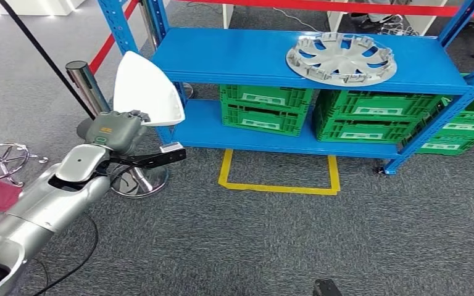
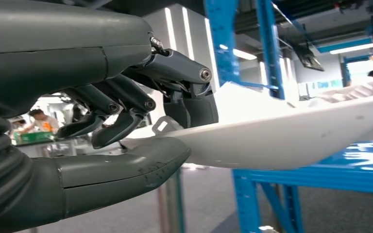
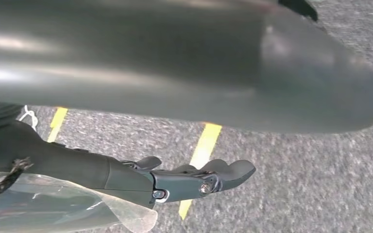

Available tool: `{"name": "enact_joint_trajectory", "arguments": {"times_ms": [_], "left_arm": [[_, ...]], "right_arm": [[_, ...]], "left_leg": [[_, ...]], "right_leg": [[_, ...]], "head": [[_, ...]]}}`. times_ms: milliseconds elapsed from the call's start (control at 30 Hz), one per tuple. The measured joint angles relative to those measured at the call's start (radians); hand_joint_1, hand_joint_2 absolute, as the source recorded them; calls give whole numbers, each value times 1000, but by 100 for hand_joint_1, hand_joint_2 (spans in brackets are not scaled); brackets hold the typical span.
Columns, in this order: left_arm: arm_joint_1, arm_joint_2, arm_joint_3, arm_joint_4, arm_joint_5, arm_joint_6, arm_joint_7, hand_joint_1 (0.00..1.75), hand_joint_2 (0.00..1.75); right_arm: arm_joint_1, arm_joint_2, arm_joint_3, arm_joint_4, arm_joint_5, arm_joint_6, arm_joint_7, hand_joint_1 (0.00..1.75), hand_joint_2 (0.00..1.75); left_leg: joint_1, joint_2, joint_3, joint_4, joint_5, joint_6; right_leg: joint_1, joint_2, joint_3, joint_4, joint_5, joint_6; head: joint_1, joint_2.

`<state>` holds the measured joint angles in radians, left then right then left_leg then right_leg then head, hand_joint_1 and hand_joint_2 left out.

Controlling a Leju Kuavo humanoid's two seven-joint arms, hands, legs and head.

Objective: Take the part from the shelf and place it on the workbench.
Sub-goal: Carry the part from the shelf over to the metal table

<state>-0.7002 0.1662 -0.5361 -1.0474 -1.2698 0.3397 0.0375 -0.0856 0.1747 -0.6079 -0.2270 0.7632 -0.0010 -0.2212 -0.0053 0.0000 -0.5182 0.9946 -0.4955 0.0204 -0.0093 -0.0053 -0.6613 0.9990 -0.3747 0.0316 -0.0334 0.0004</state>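
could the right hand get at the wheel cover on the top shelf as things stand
Probably yes. The wheel cover lies alone on the blue shelf, nothing above or in front. The right hand hangs empty over the floor; the left hand holds a white part off to the side.

- The left hand (image 2: 126,121) takes up much of the picture; its thick grey thumb (image 2: 126,165) lies under the edge of a white part (image 2: 281,138), and its darker fingers (image 2: 194,92) curl over that edge from the other side, so the part is pinched between them
- The white part is smooth and curved; it reaches away from the hand across the picture
- Behind it stand the blue uprights and a blue beam of the shelf (image 2: 267,48)
- A grey carpeted floor (image 2: 209,199) shows past the thumb
- Far off, blurred, a person (image 2: 41,120) is beside something green
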Motion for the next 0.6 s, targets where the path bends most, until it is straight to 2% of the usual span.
{"name": "enact_joint_trajectory", "arguments": {"times_ms": [33,67,133,167,200,233,267,300,333,367,400,433,500,533,567,600], "left_arm": [[-1,0,1,2,0,0,0,175,175],[-1,0,2,3,0,0,1,175,175],[-1,0,4,6,0,0,2,175,175],[0,1,5,7,0,0,3,175,175],[2,1,6,7,0,-1,3,175,175],[5,2,7,8,0,-2,4,175,175],[7,2,8,8,0,-3,4,175,175],[9,3,10,8,0,-4,4,175,175],[9,3,12,7,0,-4,5,175,175],[9,4,16,7,0,-5,6,175,175],[8,5,19,6,-1,-4,6,175,175],[8,5,21,6,-1,-4,7,175,175],[8,7,24,7,-3,-4,9,175,175],[9,9,24,8,-4,-4,9,175,175],[11,10,25,8,-6,-5,9,175,175],[12,11,25,9,-8,-6,9,175,175]], "right_arm": [[1,0,2,0,-2,-1,2,0,0],[3,0,4,0,-4,-2,3,0,0],[4,0,7,-1,-9,-4,6,0,0],[4,0,8,-1,-12,-5,6,0,0],[3,0,9,-1,-14,-6,7,0,0],[4,0,11,-2,-16,-7,7,0,0],[4,0,12,-2,-18,-7,8,0,0],[4,0,14,-3,-20,-8,9,0,0],[3,0,16,-5,-22,-9,9,0,0],[2,0,18,-7,-23,-10,9,0,0],[1,0,21,-9,-25,-10,9,0,0],[2,0,23,-11,-25,-11,9,0,0],[4,0,24,-11,-27,-11,9,0,0],[5,0,25,-11,-28,-11,9,0,0],[6,0,27,-11,-28,-12,9,0,0],[6,0,28,-12,-29,-12,9,0,0]], "left_leg": [[2,2,-9,-5,13,7],[6,5,-20,-9,27,13],[8,6,-50,-11,55,21],[8,6,-67,-10,68,21],[9,6,-85,-9,81,19],[9,6,-101,-9,94,17],[10,6,-118,-8,107,14],[11,6,-132,-7,119,9],[11,5,-145,-5,130,4],[10,5,-154,-3,141,-3],[9,6,-160,-3,153,-8],[9,6,-163,-6,166,-14],[12,5,-169,-12,183,-25],[14,4,-176,-4,169,-31],[15,3,-187,22,132,-35],[16,2,-200,71,77,-39]], "right_leg": [[0,2,-9,10,-19,6],[-1,3,-22,41,-57,12],[-4,4,-56,160,-163,21],[-5,4,-69,228,-198,25],[-6,4,-71,278,-208,28],[-7,4,-60,298,-194,31],[-8,4,-31,283,-166,33],[-10,4,15,233,-140,34],[-12,5,77,160,-131,35],[-12,7,134,81,-140,32],[-12,10,173,22,-153,27],[-9,12,193,-12,-165,21],[-7,9,178,-21,-155,1],[-6,6,170,-20,-144,-10],[-7,3,157,-20,-130,-22],[-6,0,144,-19,-115,-31]], "head": [[1,0],[4,0],[7,0],[8,0],[8,0],[9,0],[9,0],[10,0],[10,0],[11,0],[11,0],[12,0],[12,0],[11,0],[9,0],[7,0]]}}
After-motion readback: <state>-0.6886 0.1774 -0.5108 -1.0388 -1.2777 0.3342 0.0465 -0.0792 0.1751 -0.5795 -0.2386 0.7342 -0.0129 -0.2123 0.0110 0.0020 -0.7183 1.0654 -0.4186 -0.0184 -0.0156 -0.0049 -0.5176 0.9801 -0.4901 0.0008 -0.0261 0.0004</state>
